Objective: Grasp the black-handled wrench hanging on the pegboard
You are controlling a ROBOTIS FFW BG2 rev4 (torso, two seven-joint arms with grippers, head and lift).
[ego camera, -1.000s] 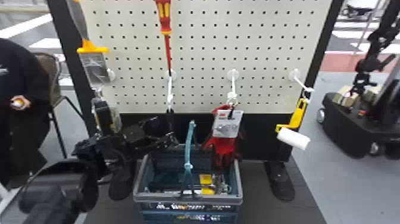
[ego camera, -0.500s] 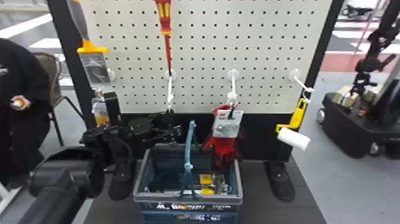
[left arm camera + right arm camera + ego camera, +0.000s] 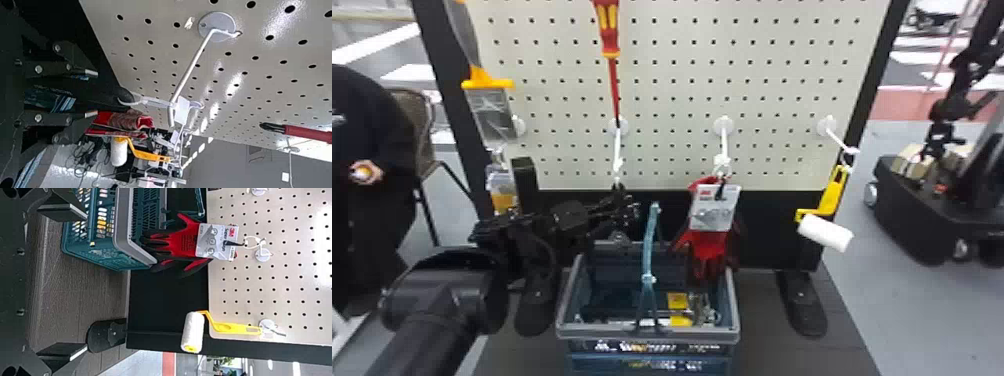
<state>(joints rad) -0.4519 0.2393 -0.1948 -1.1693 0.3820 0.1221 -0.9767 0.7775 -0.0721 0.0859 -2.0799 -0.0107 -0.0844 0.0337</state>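
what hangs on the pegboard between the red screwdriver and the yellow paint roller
A pair of red gloves on a white hook, hanging between the red screwdriver and the yellow paint roller; the head view shows it.

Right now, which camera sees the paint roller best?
The right wrist view: the paint roller shows whole, its yellow handle hanging from a hook on the pegboard. The head view shows it smaller, at the board's right edge. The left wrist view shows it far off, beside the red gloves.
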